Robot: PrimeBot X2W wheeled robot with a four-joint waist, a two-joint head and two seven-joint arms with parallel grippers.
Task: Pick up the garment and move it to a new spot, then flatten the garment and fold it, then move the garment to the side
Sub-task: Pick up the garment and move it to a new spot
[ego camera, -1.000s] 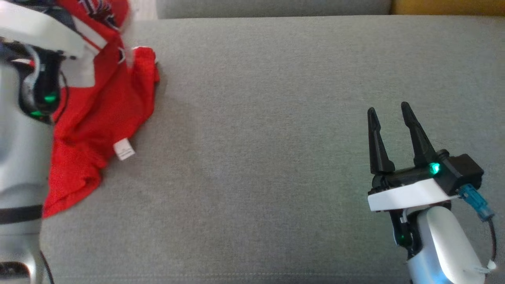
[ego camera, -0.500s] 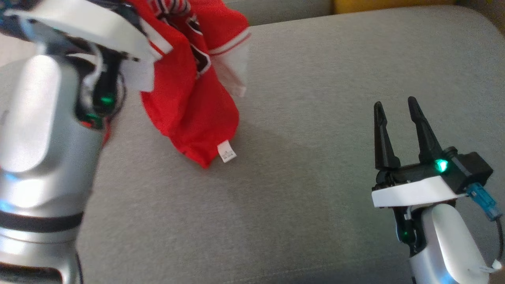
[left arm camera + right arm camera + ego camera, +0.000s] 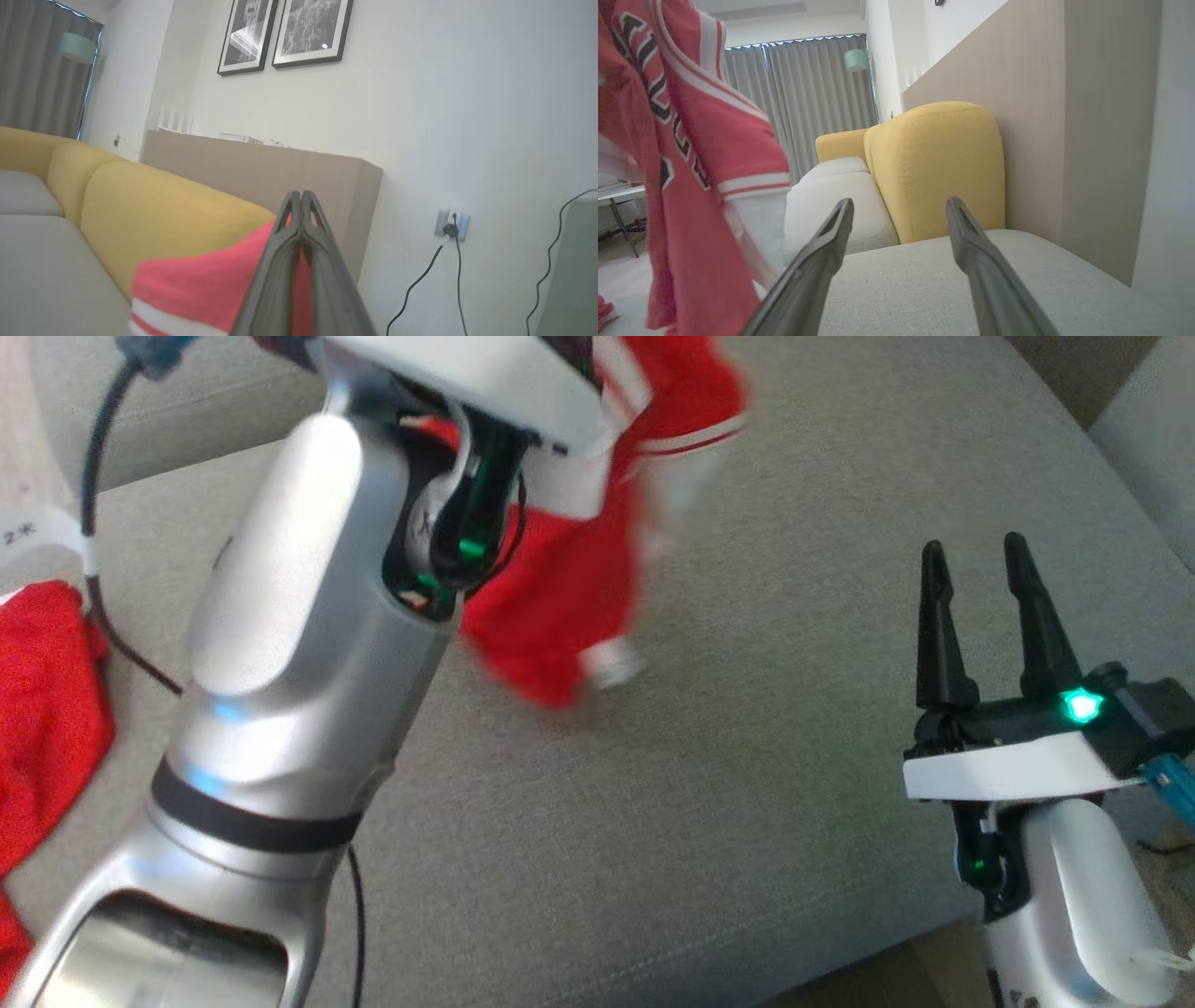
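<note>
**Red garment (image 3: 560,607) hangs from the clenched left gripper (image 3: 301,193) over the grey cushion (image 3: 747,756)**

In the left wrist view the left gripper's two dark fingers are pressed together from the lower middle of the frame, with red fabric pinched between them. A red fold with white stripes bulges out to their left.

In the head view the silver left arm (image 3: 299,616) crosses from lower left to top centre. The garment drops from behind its wrist at the top centre. Its blurred lower end is close above the cushion, and I cannot tell whether it touches.

The right gripper (image 3: 973,543) stands at the lower right of the head view, well apart from the garment. Its jaws are spread and nothing is between them. In the right wrist view the garment hangs at the left of the frame, with dark lettering and a white-trimmed sleeve. A yellow backrest (image 3: 934,172) rises beyond the fingers.

A second heap of red cloth (image 3: 47,709) lies at the head view's left edge.
</note>
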